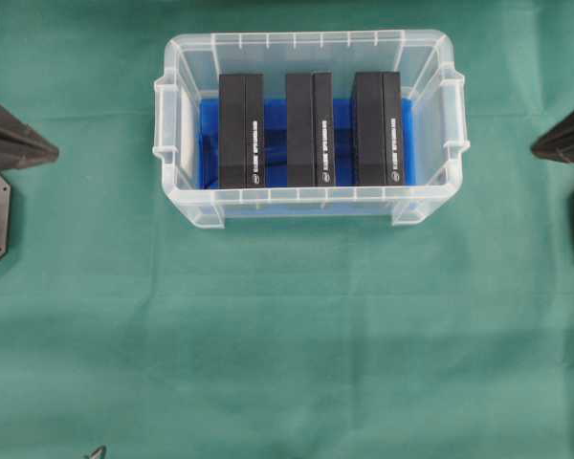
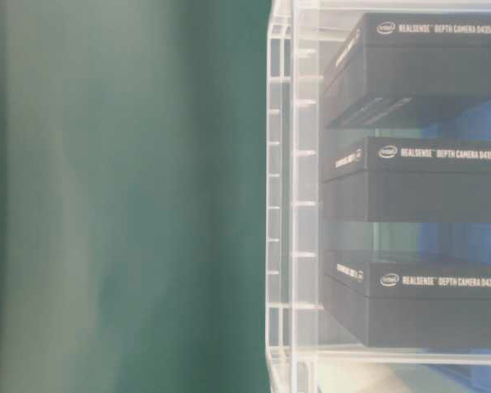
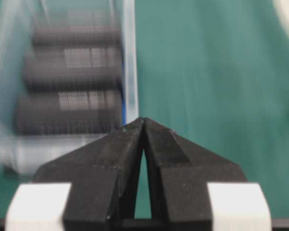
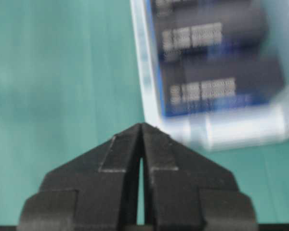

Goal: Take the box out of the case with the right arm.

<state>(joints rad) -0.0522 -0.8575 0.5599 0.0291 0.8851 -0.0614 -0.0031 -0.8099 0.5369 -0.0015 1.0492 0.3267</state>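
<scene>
Overhead: case [image 1: 311, 206] is sitting on the green desk [image 1: 287, 335], three black boxes standing inside; the right box [image 1: 378, 129] is nearest the right arm. Left wrist: left claw [image 3: 143, 120] is showing fingertips together. Right wrist: right claw [image 4: 141, 126] likewise pressed together, empty, beside the case.

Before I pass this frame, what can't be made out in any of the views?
- Overhead: both arms are cut off by the side edges; only the left gripper and right gripper tips show.
- Table-level: the clear case is cropped at the right edge, so the three black RealSense boxes lose their far ends.
- Wrist views: motion blur makes the box labels unreadable.
</scene>
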